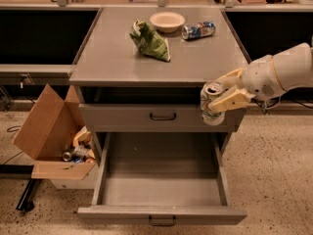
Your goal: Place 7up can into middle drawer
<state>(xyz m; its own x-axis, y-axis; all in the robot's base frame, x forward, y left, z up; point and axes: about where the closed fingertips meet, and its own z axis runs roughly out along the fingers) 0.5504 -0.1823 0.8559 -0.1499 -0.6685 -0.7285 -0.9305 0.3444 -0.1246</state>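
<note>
**Grey cabinet on speckled floor: can held at the right front corner**

Item 1: 7up can (212, 106). Off the cabinet top, in the air before the right end of the upper drawer front (146, 117), above the right wall of the open drawer. Roughly upright, top rim facing up. Whitish-silver body, green lettering, small red mark; finer detail cannot be told.

Item 2: gripper (217, 96). Reaches in from the right. Its cream fingers (231, 100) are closed on the can, one at the upper rim, one across the side.

Item 3: middle drawer (161, 177). Pulled fully out, grey floor bare, black loop handle at front.

Item 4: cabinet top (122, 58). Carries a green bag (149, 41), a bowl (167, 21) and a blue-and-silver can (198, 30) on its side.

Item 5: cardboard box (44, 131). Left of the cabinet, holding rubbish.
</note>
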